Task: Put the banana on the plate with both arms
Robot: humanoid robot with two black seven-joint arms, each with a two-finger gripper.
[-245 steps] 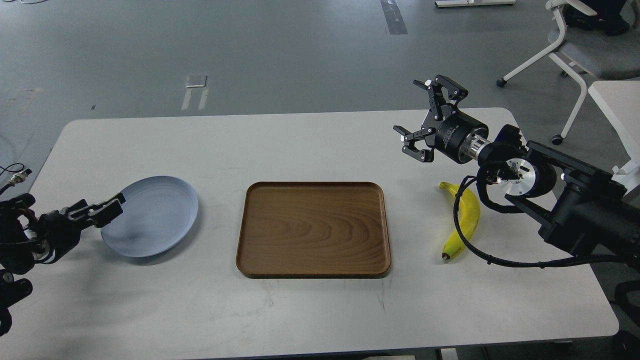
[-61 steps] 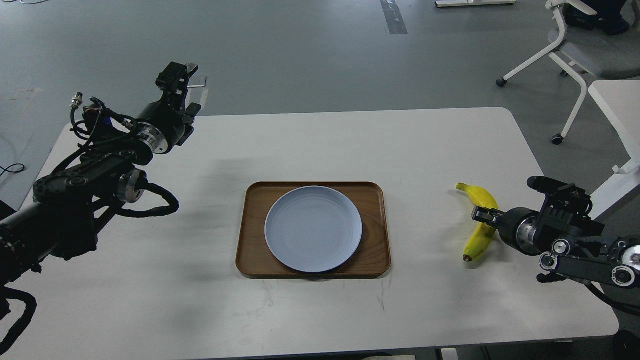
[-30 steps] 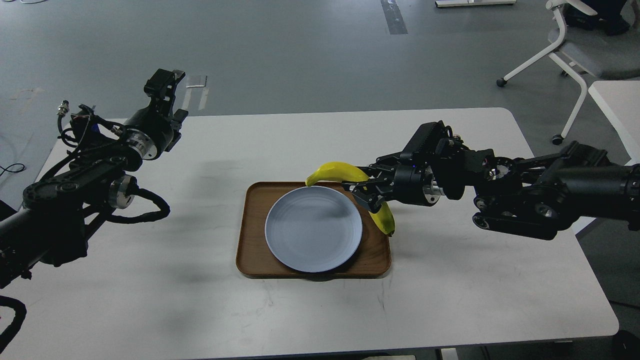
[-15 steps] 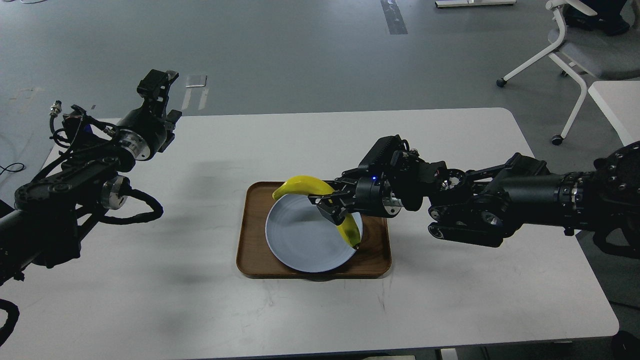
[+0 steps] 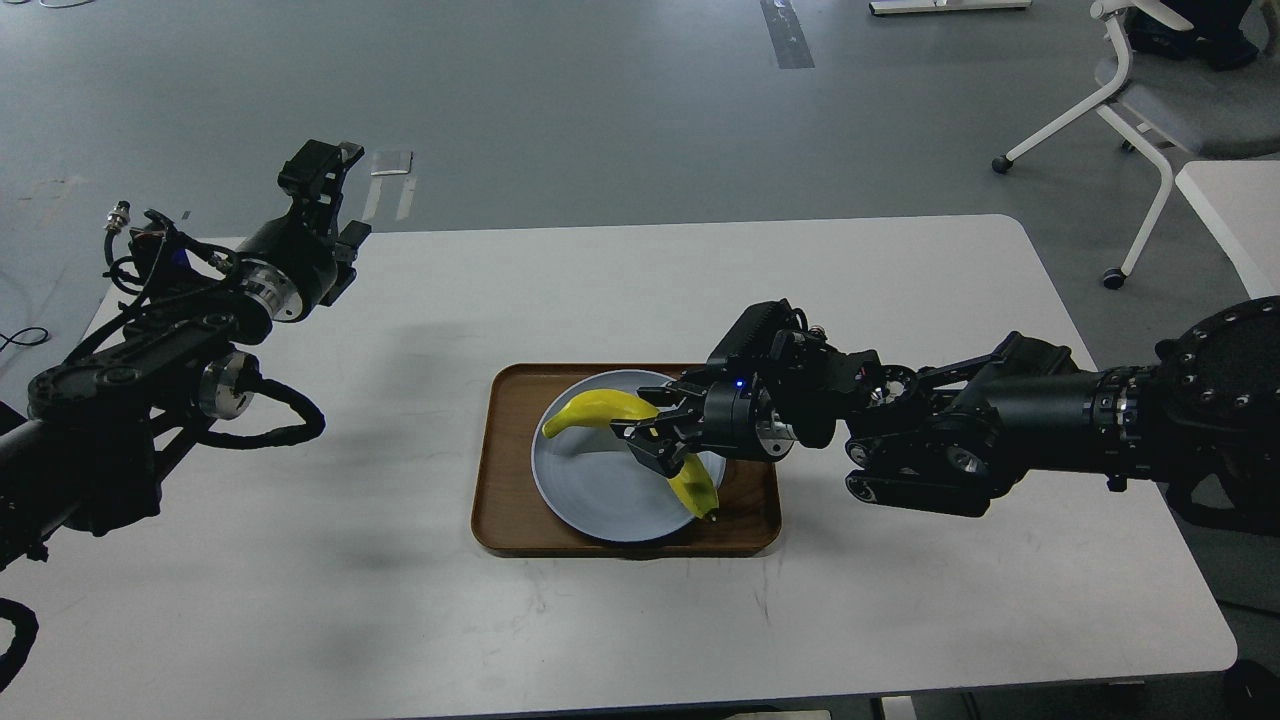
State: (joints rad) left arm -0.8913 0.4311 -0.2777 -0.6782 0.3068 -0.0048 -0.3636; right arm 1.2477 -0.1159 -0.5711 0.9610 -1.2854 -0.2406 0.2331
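Note:
The pale blue-grey plate (image 5: 600, 490) lies on the brown wooden tray (image 5: 510, 510) at the table's middle. The yellow banana (image 5: 598, 410) arches over the plate, its dark tip near the plate's right rim. My right gripper (image 5: 655, 440) is opening at the banana's middle, letting go of it; whether the banana touches the plate I cannot tell. My left gripper (image 5: 320, 165) is raised above the table's far left corner, away from the plate, holding nothing; its fingers are seen end-on.
The white table (image 5: 900, 620) carries only the tray. A white office chair (image 5: 1160, 90) and another white table edge (image 5: 1230, 210) stand at the far right, off the table.
My right gripper has brought the banana over to the plate, and is now lower and well to the left. The left arm has risen and moved toward the table's far side.

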